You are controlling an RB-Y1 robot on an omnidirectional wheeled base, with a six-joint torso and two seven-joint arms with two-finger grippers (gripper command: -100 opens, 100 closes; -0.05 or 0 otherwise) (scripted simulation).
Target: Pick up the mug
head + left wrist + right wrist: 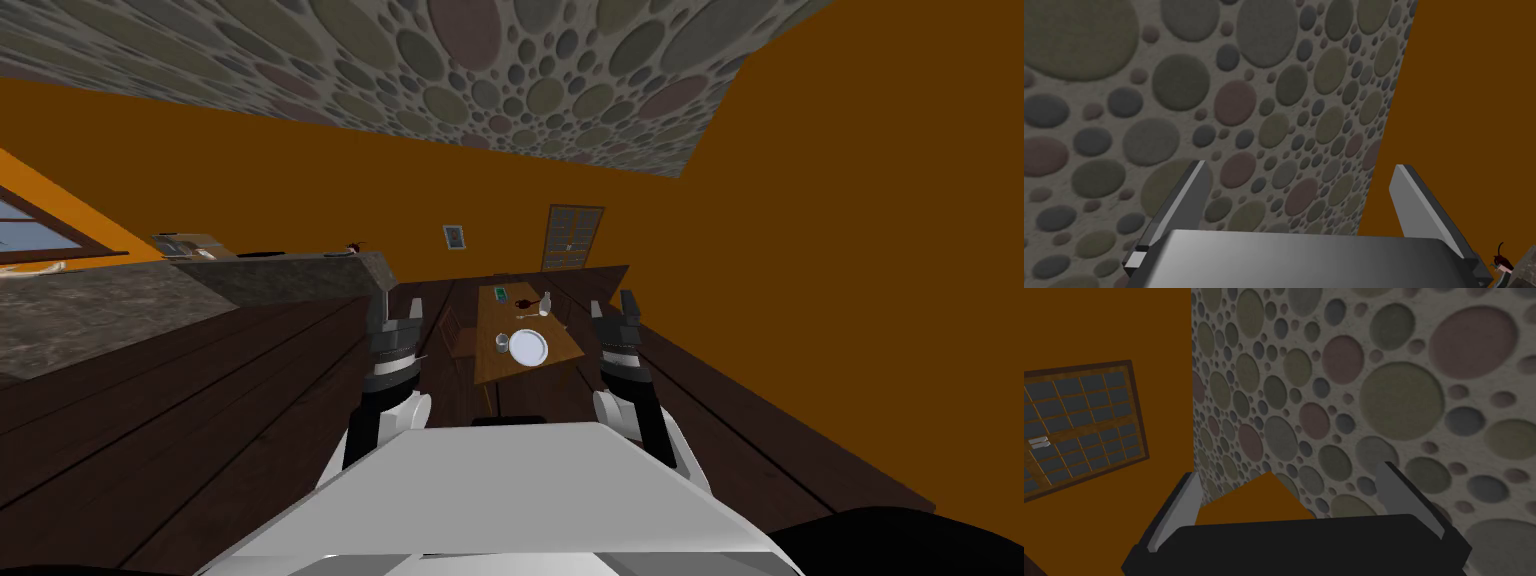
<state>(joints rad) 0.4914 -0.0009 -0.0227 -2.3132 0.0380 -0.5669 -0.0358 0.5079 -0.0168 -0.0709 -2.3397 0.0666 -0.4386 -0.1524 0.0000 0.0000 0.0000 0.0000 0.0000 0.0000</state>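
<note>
Head view: a long brown table [492, 366] stands ahead on the dark plank floor [250, 400], its length running away from me. The mug [502, 342] sits on its near half, close to the left edge and just beside a white plate [528, 347], on the plate's left. It is small and grey. It looks upright, long axis vertical and mouth up; I cannot tell which way its handle points. Farther along the table are a pale bottle [546, 304], a dark red item [524, 303] and a green one [499, 293]. A chair [458, 335] stands at the table's left side, near the mug. A grey stone counter [90, 310] runs along the far left. The left gripper [402, 305] is raised left of the table and the right gripper [613, 303] right of it, each well apart from the mug and pointing up. The table lies between them.

Left wrist view: the two fingers [1184, 200] stand wide apart, about a third of the frame's width, with nothing between them and nothing held.

Right wrist view: its fingers [1396, 493] are spread just as wide and grip nothing.
</note>
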